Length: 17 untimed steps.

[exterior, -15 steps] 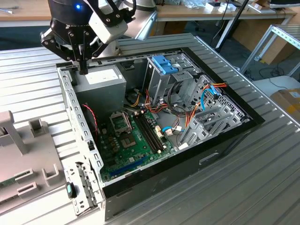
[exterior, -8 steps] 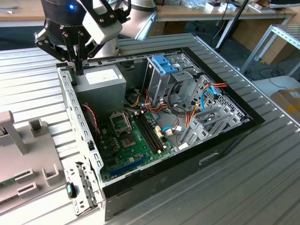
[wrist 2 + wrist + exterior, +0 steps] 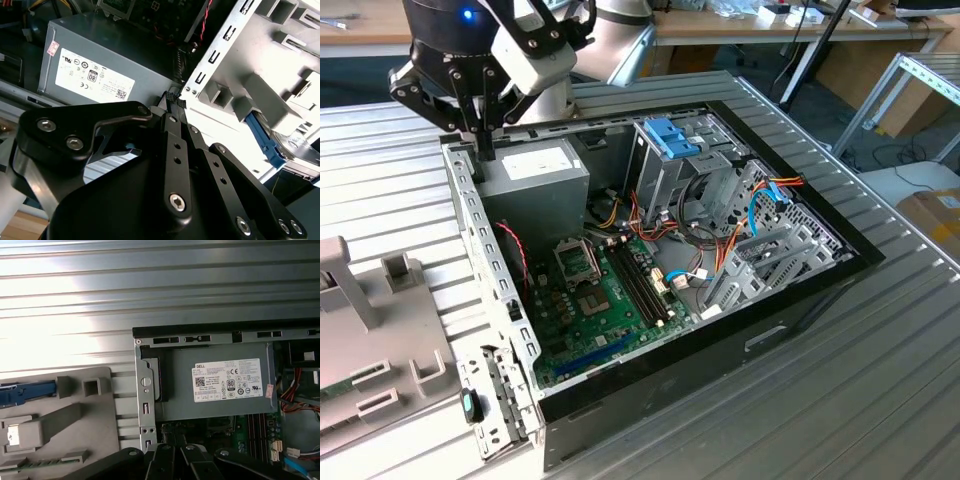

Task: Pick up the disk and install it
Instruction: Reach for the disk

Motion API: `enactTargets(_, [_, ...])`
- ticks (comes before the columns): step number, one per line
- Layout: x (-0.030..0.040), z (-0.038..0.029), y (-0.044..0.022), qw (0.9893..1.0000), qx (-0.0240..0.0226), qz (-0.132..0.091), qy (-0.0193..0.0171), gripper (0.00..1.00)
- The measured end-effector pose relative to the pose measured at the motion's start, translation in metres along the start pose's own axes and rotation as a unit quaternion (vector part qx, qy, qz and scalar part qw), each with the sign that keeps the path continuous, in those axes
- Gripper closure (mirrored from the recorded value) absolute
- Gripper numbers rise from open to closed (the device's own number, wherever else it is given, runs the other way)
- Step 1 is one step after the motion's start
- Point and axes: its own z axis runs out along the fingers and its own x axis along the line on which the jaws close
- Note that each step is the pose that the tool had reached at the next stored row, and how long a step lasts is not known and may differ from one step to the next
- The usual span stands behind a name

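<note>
Disk [image 3: 294,150] located in the second wrist view, lying in a grey holder [image 3: 380,340]; holder at lower left of the exterior frame, on the ribbed surface [image 3: 840,390], just beside the open computer case [image 3: 720,330].

Noted on disk: grey metal body, blue rail [image 3: 263,139] along one edge; label not visible; much of it cut off.

Judged rigid, dense for its bulk, smooth-faced, sensitive to knocks; best taken across the two railed long edges, kept level.

Gripper [image 3: 480,135] at upper left of the exterior frame, over the case corner by the power supply [image 3: 535,185], well apart from the disk; jaws closed together, holding nothing.
</note>
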Motion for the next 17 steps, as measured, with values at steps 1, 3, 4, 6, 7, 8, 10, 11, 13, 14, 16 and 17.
enactTargets(1, [0.0009,0.0,-0.0001,1.0,0.0,0.0,0.0,0.89])
enactTargets(3, [0.0023,0.0,-0.0001,1.0,0.0,0.0,0.0,0.89])
enactTargets(4, [0.0024,0.0,-0.0001,1.0,0.0,0.0,0.0,0.89])
enactTargets(6, [0.0026,-0.0001,-0.0002,1.0,0.0,0.0,0.0,0.89])
enactTargets(7, [0.0025,-0.0001,-0.0002,1.0,0.0,0.0,0.0,0.89])
enactTargets(8, [0.0026,-0.0001,-0.0002,1.0,0.0,0.0,0.0,0.89])
enactTargets(10, [0.0026,-0.0001,-0.0002,1.0,0.0,0.0,0.0,0.89])
enactTargets(11, [0.0026,0.0,-0.0002,1.0,0.0,0.0,0.0,0.89])
enactTargets(13, [0.0054,-0.0001,-0.0004,1.0,0.0,0.0,0.0,0.89])
enactTargets(14, [0.0064,-0.0002,-0.0005,1.0,0.0,0.0,0.0,0.89])
enactTargets(16, [0.0069,-0.0002,-0.0005,1.0,0.0,0.0,0.0,0.89])
enactTargets(17, [0.0073,-0.0002,-0.0005,1.0,0.0,0.0,0.0,0.89])
